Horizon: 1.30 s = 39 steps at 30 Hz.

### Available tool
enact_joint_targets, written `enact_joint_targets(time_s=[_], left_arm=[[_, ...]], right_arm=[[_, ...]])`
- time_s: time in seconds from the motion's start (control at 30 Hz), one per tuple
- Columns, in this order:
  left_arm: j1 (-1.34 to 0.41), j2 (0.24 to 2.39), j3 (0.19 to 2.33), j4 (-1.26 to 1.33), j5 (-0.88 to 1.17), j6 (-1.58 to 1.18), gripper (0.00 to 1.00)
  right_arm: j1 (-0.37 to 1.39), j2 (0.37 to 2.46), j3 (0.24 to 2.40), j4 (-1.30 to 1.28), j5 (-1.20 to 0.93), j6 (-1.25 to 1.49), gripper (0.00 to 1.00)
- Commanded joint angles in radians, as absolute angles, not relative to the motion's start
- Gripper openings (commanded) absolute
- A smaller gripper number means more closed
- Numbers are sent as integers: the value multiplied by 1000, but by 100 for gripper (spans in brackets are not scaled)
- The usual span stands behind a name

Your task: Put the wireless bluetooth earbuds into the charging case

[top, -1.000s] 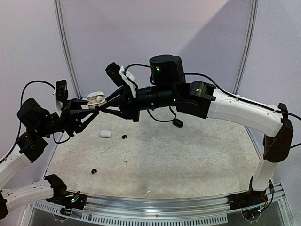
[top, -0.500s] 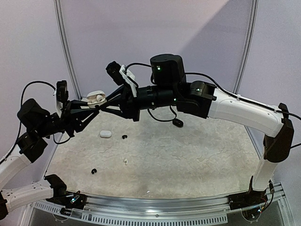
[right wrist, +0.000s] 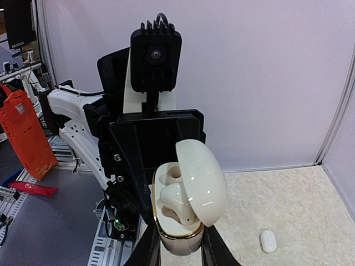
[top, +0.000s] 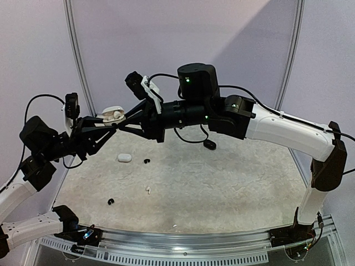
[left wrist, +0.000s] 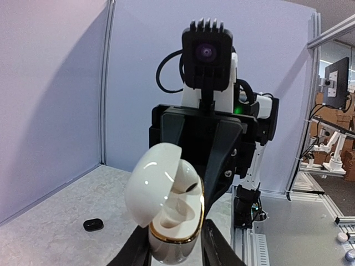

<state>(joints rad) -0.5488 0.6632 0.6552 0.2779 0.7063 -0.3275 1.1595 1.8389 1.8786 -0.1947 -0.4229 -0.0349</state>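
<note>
A white charging case (top: 112,114) with a gold rim hangs in the air at the back left, lid open. My left gripper (top: 111,126) reaches it from the left and my right gripper (top: 118,125) from the right. Each is shut on the case's lower body. In the left wrist view the case (left wrist: 169,221) sits between my left gripper's (left wrist: 175,252) fingers, with one white earbud (left wrist: 191,184) seated inside. The right wrist view shows the same case (right wrist: 180,233), that earbud (right wrist: 186,200) and my right gripper (right wrist: 178,249). On the table lie a white earbud (top: 148,189) and two black earbuds (top: 147,161) (top: 110,201).
A closed white case (top: 124,157) lies on the pale table (top: 222,188) under the grippers and also shows in the right wrist view (right wrist: 268,240). A black case (top: 209,144) sits further back, seen too as the black case (left wrist: 93,224). White walls stand behind.
My left gripper's fingers have drawn in against the case's base. The case and both arms have stayed almost where they were.
</note>
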Motion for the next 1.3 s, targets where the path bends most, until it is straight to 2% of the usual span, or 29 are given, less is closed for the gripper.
enact_joint_targets(time_s=[0.0, 0.23, 0.3, 0.4, 0.53, 0.6, 0.8, 1.03, 1.27], left_arm=[[-555, 670, 664, 315, 718, -363, 31], [-555, 673, 663, 310, 724, -359, 0], [-555, 672, 664, 306, 723, -358, 0], [-555, 672, 665, 296, 720, -351, 0], [-555, 670, 666, 274, 724, -338, 0], [-555, 671, 662, 262, 730, -333, 0], [-555, 678, 647, 238, 742, -332, 0], [-555, 682, 660, 133, 741, -181, 0], [-557, 693, 661, 101, 760, -143, 0]], right_arm=[[1163, 1806, 1901, -182, -414, -31, 0], [1164, 1806, 1902, -185, -411, -35, 0], [1164, 1806, 1902, -188, -399, -34, 1], [1163, 1803, 1901, -203, -373, -28, 25], [1163, 1794, 1901, -236, -335, -28, 46], [1164, 1789, 1905, -244, -328, -27, 53], [1166, 1816, 2006, -325, -338, -27, 62], [1190, 1842, 2085, -423, -284, -75, 71], [1235, 1961, 2287, -635, -168, -186, 74]])
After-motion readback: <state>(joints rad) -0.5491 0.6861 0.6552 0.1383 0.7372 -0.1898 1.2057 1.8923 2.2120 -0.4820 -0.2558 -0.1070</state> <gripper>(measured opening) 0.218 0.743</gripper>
